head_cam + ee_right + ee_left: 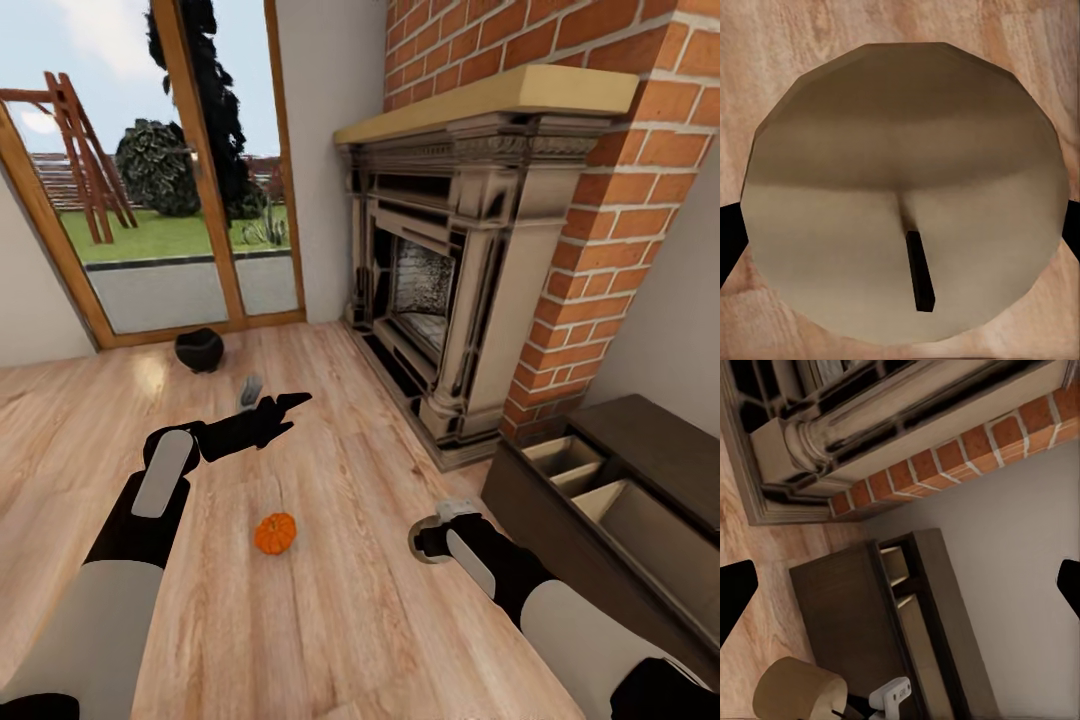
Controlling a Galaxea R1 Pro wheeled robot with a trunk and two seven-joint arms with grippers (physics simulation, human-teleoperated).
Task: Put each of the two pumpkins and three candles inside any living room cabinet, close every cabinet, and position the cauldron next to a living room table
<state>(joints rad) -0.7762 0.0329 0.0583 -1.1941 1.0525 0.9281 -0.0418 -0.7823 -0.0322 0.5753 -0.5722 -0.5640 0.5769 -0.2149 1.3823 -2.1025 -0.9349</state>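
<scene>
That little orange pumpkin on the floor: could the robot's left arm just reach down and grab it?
Probably yes: the pumpkin sits on bare floor between the arms, nothing covering it, and the left gripper hangs open and empty just beyond it.

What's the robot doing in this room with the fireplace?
It is tidying things into the low brown cabinet, whose drawers stand open beside the fireplace. Its right tool grips a tan candle close to the cabinet. The left tool is open and empty, held out over the wooden floor. An orange pumpkin lies on the floor between the arms, and a black cauldron stands near the glass door.
</scene>
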